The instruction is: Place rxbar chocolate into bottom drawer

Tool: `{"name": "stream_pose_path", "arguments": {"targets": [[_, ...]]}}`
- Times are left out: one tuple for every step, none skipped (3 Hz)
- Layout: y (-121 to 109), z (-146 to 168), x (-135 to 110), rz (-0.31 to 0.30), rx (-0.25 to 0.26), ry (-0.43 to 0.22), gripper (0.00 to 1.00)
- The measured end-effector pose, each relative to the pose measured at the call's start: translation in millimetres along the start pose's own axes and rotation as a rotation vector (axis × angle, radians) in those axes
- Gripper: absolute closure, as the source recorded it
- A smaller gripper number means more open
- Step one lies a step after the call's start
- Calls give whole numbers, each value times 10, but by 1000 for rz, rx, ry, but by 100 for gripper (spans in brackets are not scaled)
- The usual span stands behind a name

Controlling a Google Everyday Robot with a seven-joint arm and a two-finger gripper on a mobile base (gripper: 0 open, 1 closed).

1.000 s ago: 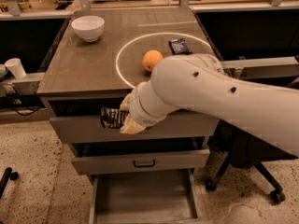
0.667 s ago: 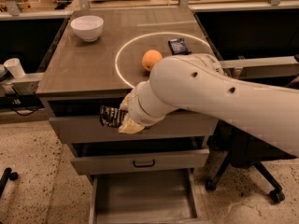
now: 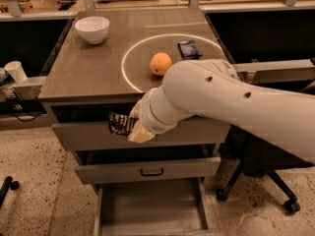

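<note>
One rxbar chocolate (image 3: 119, 124): slim black wrapper, white lettering not legible. Location: clamped at one end in the closed hand (image 3: 133, 127), in front of the top drawer (image 3: 81, 134), above the open bottom drawer (image 3: 147, 211). Handling, as judged: light, flat, slightly bendable, slick film; best gripped across the flat faces.

We extend our arm (image 3: 236, 95) leftward from the right edge. The wrist (image 3: 155, 113) angles down, and our gripper (image 3: 133, 128) sits left of centre, clamped on the rxbar chocolate (image 3: 119, 123).
</note>
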State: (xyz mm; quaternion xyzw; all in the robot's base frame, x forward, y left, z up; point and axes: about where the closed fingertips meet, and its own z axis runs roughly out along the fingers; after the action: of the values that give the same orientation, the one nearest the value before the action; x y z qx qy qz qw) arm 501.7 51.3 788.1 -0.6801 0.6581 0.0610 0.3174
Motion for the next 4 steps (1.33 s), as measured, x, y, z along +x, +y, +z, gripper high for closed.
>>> {"name": "stream_pose_path", "arguments": {"targets": [[129, 85, 407, 76, -3, -6, 100], [347, 177, 1008, 178, 29, -35, 100], [347, 178, 1009, 178, 29, -35, 100], [381, 326, 1185, 175, 16, -5, 100]]}}
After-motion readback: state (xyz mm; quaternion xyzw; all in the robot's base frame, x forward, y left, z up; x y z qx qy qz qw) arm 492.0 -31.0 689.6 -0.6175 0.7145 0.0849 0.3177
